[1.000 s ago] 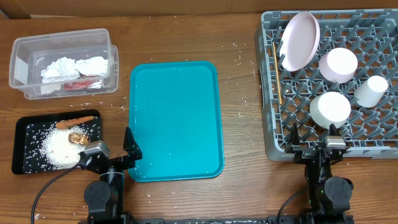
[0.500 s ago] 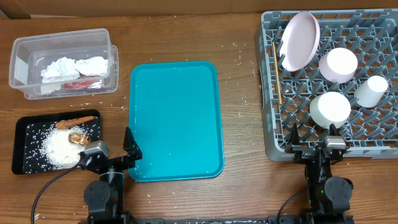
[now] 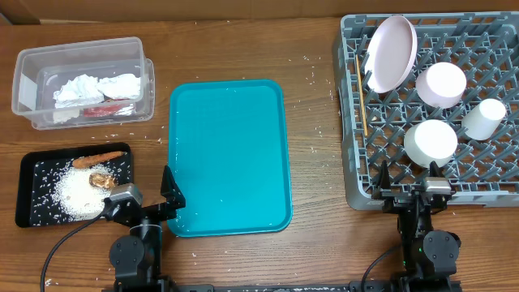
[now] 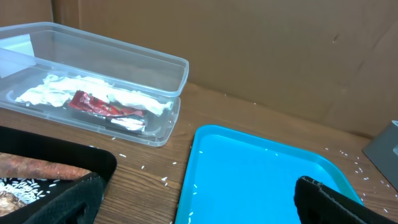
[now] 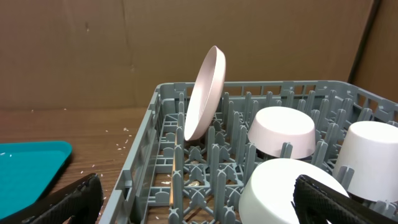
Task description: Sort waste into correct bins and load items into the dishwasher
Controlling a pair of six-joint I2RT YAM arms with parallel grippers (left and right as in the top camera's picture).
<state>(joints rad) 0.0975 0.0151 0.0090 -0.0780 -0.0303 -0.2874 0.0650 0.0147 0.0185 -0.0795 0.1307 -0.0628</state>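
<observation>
The grey dish rack at the right holds a pink plate on edge, two upturned bowls, a small cup and a thin wooden stick. The clear tub at the back left holds white tissues and a red wrapper. The black tray holds rice, a carrot and a brown lump. My left gripper is open and empty at the front left. My right gripper is open and empty at the rack's front edge.
An empty teal serving tray lies in the middle, with stray rice grains on it and on the wooden table around it. A brown cardboard wall stands at the back.
</observation>
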